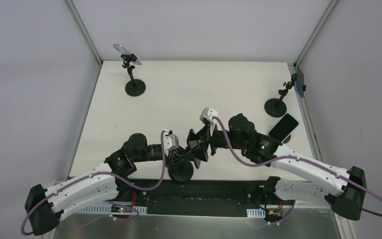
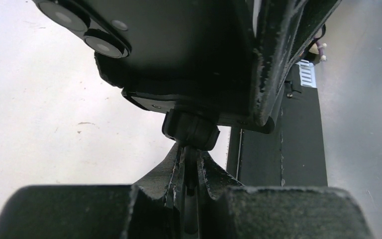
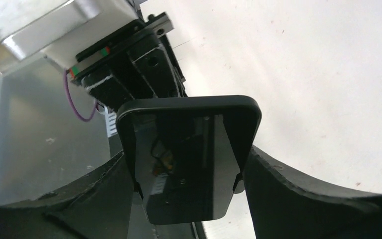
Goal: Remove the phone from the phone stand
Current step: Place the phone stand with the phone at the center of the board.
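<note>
Fingers (image 3: 298, 194) of the right gripper (image 3: 188, 186) pinch the phone (image 3: 189, 144) by its two long edges, with the phone seated on the phone stand (image 2: 191, 130).

From the right wrist, the dark, glossy phone stands between the two fingers, one pressed to each side, its upper end reaching past the fingertips. The left gripper (image 2: 191, 167) is pressed together on the stand's thin stem, just under the ball joint, with the phone's back and camera lenses directly above it. Seen from above, both arms meet over the stand's round base (image 1: 181, 171), near the middle of the counter's (image 1: 189, 89) near edge. A far-left stand (image 1: 134, 87) and a far-right stand (image 1: 276, 106) each carry another phone, and a light-blue phone (image 1: 283, 127) shows beside the right arm.
</note>
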